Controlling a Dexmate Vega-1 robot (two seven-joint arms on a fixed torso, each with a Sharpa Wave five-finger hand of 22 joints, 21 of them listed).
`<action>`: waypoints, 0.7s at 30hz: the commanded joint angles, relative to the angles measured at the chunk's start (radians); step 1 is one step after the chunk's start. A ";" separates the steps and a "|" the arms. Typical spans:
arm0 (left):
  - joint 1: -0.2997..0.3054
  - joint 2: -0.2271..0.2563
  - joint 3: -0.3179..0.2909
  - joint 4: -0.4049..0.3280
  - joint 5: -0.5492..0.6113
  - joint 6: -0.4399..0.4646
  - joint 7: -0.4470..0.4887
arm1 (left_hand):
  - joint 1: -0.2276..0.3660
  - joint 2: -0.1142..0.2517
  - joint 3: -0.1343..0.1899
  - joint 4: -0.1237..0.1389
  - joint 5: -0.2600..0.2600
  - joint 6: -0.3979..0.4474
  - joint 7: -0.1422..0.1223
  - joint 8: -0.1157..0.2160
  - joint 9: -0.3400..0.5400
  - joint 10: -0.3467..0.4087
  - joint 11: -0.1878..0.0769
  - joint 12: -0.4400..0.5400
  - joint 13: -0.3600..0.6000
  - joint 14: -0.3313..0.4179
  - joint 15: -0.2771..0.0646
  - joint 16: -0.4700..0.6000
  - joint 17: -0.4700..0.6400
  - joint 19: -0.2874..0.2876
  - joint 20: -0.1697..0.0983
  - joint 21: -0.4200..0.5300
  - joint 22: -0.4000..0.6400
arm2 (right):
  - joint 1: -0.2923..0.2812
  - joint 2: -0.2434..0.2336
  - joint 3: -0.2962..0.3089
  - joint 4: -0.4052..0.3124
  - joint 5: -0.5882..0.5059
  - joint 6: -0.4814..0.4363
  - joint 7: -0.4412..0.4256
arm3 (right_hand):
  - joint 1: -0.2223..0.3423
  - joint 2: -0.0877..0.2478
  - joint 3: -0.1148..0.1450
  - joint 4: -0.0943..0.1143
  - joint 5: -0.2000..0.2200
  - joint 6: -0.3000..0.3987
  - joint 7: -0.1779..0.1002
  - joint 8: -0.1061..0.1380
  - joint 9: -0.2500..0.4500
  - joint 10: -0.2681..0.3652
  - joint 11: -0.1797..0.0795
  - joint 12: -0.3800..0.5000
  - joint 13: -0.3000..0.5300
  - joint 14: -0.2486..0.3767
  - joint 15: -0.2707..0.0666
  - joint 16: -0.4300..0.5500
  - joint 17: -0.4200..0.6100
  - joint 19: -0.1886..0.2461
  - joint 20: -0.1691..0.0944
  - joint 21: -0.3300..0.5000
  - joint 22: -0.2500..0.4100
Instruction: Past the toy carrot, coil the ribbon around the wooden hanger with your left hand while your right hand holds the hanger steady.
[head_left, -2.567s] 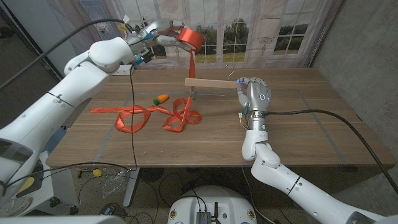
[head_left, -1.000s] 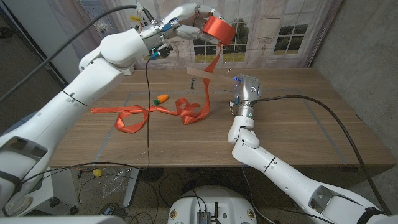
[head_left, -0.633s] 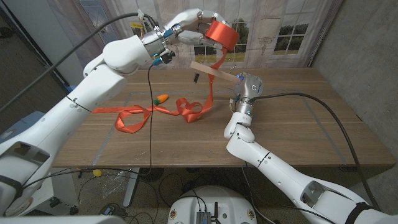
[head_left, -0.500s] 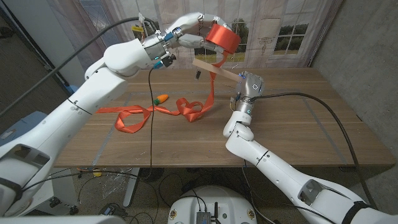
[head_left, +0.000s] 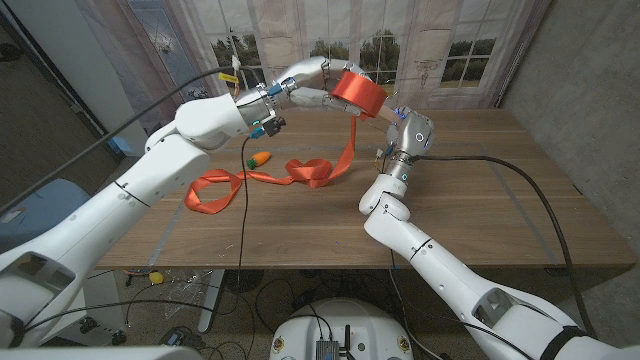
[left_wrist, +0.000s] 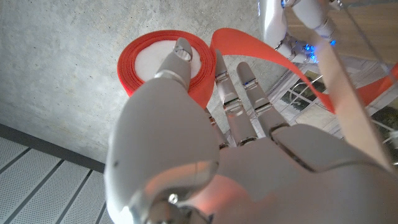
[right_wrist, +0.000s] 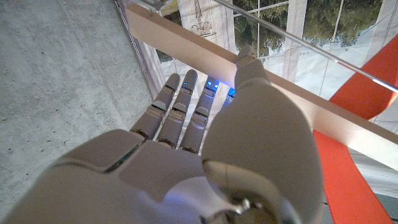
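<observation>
The left hand (head_left: 305, 85) grips the red ribbon spool (head_left: 359, 93) above the pale wooden hanger (right_wrist: 205, 50), ready for a wrap; the right hand (head_left: 408, 132) clasps that hanger aloft. Loose ribbon trails down to the surface (head_left: 480, 200) beside the orange toy carrot (head_left: 260, 158).

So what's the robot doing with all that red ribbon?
It is wrapping ribbon around a wooden hanger. The left hand holds a red ribbon roll up in the air above the table's far side, and the ribbon trails from it down to loose loops on the table, near a toy carrot. The right hand grips the hanger, raised off the table beside the roll.
</observation>
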 joint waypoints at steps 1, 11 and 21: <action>0.132 0.011 -0.032 0.022 -0.115 0.012 0.039 | 0.030 0.038 0.052 0.046 0.005 0.155 0.165 0.005 0.007 0.145 0.074 0.210 0.246 0.017 -0.097 -0.007 0.006 -0.010 0.000 0.009 0.001 | -0.075 0.142 0.209 0.060 -0.146 0.227 -0.026 | 0.015 0.027 0.003 0.004 0.000 0.204 0.194 0.006 0.001 0.015 0.014 0.006 0.003 0.010 -0.127 0.006 0.001 -0.002 0.008 0.008 -0.001; 0.261 -0.005 -0.096 0.038 -0.163 -0.035 0.144 | 0.030 0.037 0.054 0.045 0.007 0.155 0.168 0.006 0.012 0.145 0.077 0.212 0.251 0.020 -0.096 -0.011 0.009 -0.013 0.002 0.020 0.001 | -0.107 0.225 0.327 0.078 -0.222 0.359 -0.026 | 0.016 0.026 0.004 0.003 -0.002 0.207 0.195 0.002 -0.002 0.016 0.014 0.006 0.001 0.010 -0.126 0.005 0.002 -0.001 0.010 0.010 -0.001; 0.370 -0.042 -0.169 0.044 -0.157 -0.076 0.304 | 0.030 0.036 0.057 0.044 0.010 0.154 0.167 0.005 0.015 0.145 0.076 0.212 0.256 0.026 -0.095 -0.016 0.011 -0.017 0.002 0.033 0.000 | -0.121 0.260 0.388 0.092 -0.255 0.445 -0.026 | 0.014 0.026 0.004 0.002 -0.003 0.211 0.195 -0.003 -0.004 0.018 0.013 0.008 0.000 0.013 -0.124 0.003 0.000 -0.001 0.011 0.011 -0.001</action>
